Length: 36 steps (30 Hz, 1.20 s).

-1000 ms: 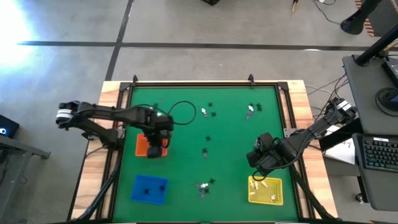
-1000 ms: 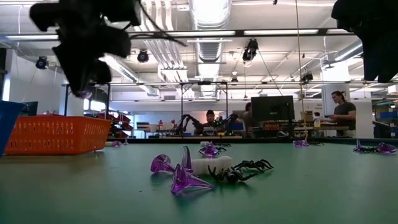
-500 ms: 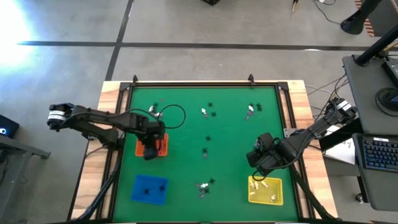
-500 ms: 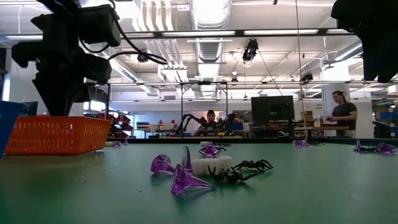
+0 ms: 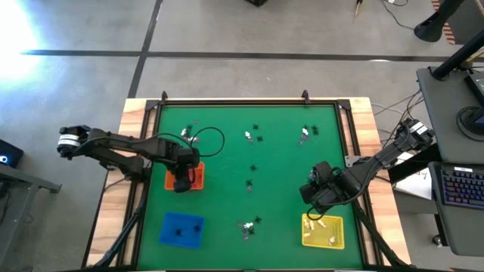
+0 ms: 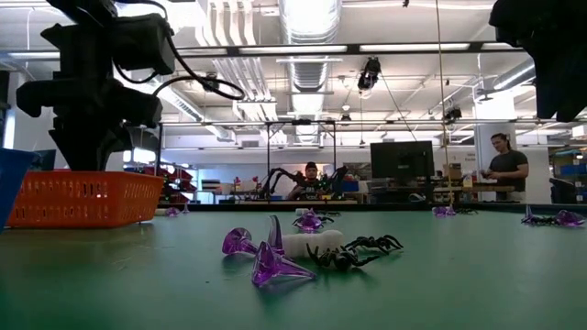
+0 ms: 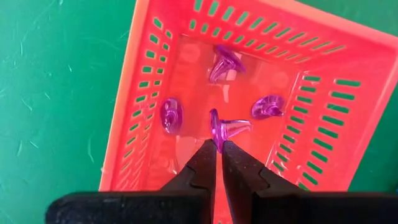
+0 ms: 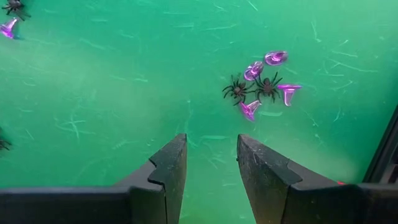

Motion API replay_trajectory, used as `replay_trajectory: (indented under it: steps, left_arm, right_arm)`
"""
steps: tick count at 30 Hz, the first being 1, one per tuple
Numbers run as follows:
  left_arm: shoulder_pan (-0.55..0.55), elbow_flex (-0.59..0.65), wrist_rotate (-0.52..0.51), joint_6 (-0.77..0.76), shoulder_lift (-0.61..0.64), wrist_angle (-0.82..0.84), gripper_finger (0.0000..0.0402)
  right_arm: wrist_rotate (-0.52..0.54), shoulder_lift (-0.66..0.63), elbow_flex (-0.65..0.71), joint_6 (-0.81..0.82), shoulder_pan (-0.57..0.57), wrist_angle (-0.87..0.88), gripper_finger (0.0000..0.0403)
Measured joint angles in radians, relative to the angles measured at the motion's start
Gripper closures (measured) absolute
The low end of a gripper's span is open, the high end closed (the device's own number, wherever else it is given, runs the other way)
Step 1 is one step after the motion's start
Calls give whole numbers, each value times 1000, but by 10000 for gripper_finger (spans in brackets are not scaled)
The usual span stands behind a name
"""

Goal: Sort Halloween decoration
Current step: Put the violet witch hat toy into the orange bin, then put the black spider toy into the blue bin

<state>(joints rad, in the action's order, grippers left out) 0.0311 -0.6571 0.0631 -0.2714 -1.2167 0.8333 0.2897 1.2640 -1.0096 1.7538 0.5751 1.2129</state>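
Sorting is partly done: the left gripper [image 7: 217, 144], over the orange tray [image 7: 134, 93], pinches a purple trinket [image 7: 225, 129] above three purple ones already lying there. The right gripper [image 8: 211, 158] hangs with fingers apart and empty; a cluster of spiders and purple trinkets [image 8: 261, 84] lies unsorted ahead of it.

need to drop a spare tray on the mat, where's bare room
Bare green lies between the orange tray and the middle trinkets, and between the blue tray and the front cluster. The far edge is dotted with trinkets; the right gripper crowds the yellow tray.
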Motion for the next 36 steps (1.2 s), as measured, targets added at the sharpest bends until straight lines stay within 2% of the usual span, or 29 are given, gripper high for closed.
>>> replay_trajectory:
  steps: [10,13,20,26,33,36]
  left_arm:
    - [0,-3,-2,0,2,1,332]
    - [0,-10,-1,0,3,5,320]
    - [-2,-95,-1,7,29,36,315]
    - [-2,-197,-24,52,63,82,315]
    - [-2,-312,-168,87,91,199,315]
    - [-1,-344,-187,90,94,218,315]
  right_arm:
    - [11,0,0,-7,0,-10,268]
    - [76,0,0,-10,0,-27,268]
    - [298,0,0,-30,-29,-92,268]
    - [290,0,0,-132,-156,-136,268]
    - [205,0,-4,-447,-370,-294,268]
    - [199,0,-11,-588,-465,-401,268]
